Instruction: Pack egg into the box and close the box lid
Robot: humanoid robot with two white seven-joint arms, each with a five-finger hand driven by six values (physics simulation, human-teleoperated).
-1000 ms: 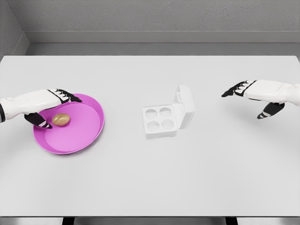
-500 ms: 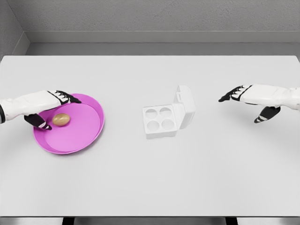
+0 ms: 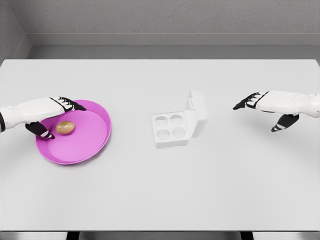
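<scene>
Pink plate [image 3: 85,145] lies nearest, on the left of the white surface [image 3: 160,195], shallow and round. On its left part rests the brown egg [image 3: 65,127], lying on its side, not yet in the box.

Over the plate's left rim reaches the left hand [image 3: 50,117], its arm coming in from the left edge. Its fingers [image 3: 70,104] stretch out above the egg and the thumb curls below and to the left of it, so the hand is partly open around the egg. Whether any fingertip touches the egg cannot be told; it does not look gripped.

Near the middle of the surface, well apart from the plate, sits the white box [image 3: 172,130]. Four round cups show in its base, all empty. Its lid [image 3: 197,112] stands raised at the right side, hinged there and tilted back.

Farther right, well clear of the box, the right hand [image 3: 265,107] hangs above the surface with fingers extended toward the left and thumb hanging down, loosely open and holding nothing.
</scene>
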